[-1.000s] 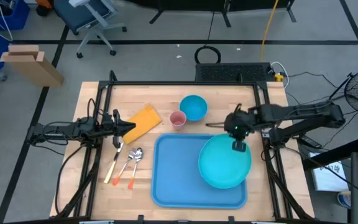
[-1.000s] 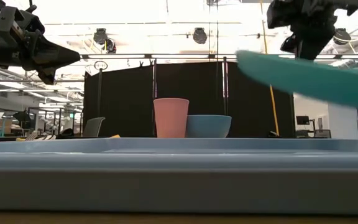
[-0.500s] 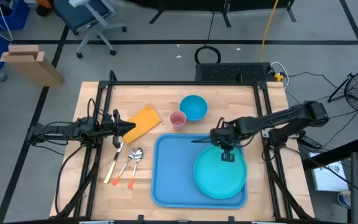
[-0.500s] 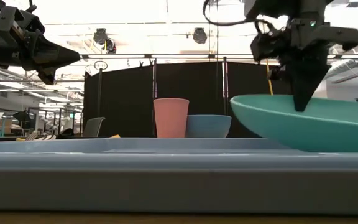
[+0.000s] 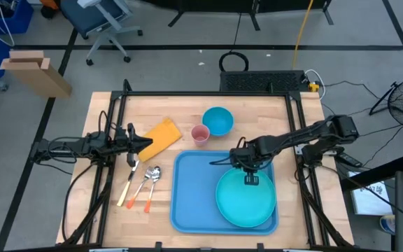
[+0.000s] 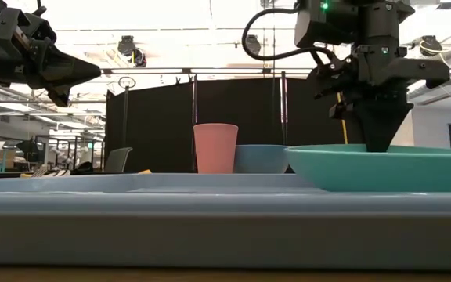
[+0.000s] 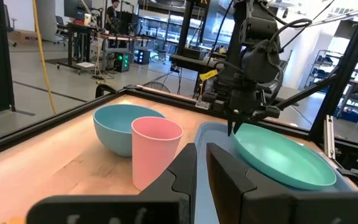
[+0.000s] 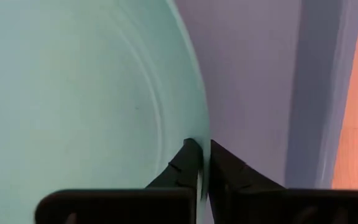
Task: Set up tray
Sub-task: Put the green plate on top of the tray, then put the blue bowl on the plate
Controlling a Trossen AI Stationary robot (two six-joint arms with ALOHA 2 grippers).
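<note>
Over on the left, the left gripper (image 5: 147, 143) hovers above the table's left part, fingers pressed together with nothing between them, its tip over a yellow cloth (image 5: 162, 135). Near it lie a knife, a fork (image 5: 128, 183) and a spoon (image 5: 147, 186). At the far middle stand a pink cup (image 5: 200, 134) and a blue bowl (image 5: 217, 120), just beside each other. The tray (image 5: 193, 196) lies flat on the table's near right part. On its right half sits a turquoise plate (image 5: 245, 198), and the right gripper (image 5: 250, 178) pinches the plate's far rim.
</note>
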